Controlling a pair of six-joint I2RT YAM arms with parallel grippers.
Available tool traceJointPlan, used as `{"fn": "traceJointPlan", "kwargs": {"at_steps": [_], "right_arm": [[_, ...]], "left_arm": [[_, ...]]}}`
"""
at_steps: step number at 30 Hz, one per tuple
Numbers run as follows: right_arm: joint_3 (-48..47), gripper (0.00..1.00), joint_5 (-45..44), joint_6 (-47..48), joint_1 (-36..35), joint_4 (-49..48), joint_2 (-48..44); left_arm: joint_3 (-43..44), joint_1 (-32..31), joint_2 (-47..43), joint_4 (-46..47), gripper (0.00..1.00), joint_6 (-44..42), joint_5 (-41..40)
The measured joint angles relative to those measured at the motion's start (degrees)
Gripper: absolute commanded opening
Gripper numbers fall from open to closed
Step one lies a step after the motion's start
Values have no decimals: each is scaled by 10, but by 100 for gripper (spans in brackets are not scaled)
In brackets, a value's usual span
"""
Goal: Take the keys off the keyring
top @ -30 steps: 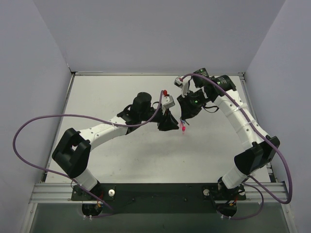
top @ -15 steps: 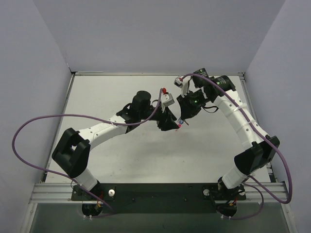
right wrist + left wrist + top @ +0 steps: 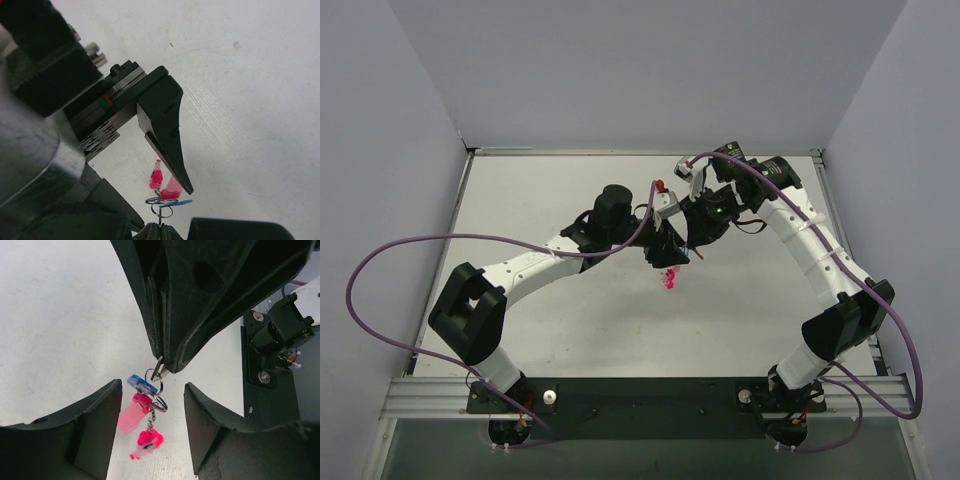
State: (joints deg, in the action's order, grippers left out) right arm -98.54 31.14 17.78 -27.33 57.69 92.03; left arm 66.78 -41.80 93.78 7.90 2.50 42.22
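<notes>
Right tool (image 3: 162,366) pinches keyring (image 3: 158,402); parted left tool (image 3: 152,390) flanks keys (image 3: 132,417).

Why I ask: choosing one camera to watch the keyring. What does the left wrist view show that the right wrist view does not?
Only the left wrist view: the left gripper open, a finger on each side of the hanging keys; the right gripper's closed tips from outside, pinching silvery metal at the keyring; a short chain to the lowest pink key. Only the right wrist view: one left finger in side profile beside the bunch. Both: the blue key, pink keys, ring loops and white table.
</notes>
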Motion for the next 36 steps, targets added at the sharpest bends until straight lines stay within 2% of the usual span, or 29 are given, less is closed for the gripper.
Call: {"fn": "traceJointPlan", "kwargs": {"at_steps": [7, 13, 16, 21, 36], "right_arm": [[2, 0, 1, 0, 0, 0, 0], [5, 0, 6, 0, 0, 0, 0], [6, 0, 6, 0, 0, 0, 0], [6, 0, 6, 0, 0, 0, -2], [19, 0, 12, 3, 39, 0, -10]], "left_arm": [[0, 0, 0, 0, 34, -2, 3], [0, -1, 1, 0, 33, 0, 12], [0, -1, 2, 1, 23, 0, 14], [0, -1, 2, 1, 0, 1, 16], [0, -1, 2, 11, 0, -2, 16]]}}
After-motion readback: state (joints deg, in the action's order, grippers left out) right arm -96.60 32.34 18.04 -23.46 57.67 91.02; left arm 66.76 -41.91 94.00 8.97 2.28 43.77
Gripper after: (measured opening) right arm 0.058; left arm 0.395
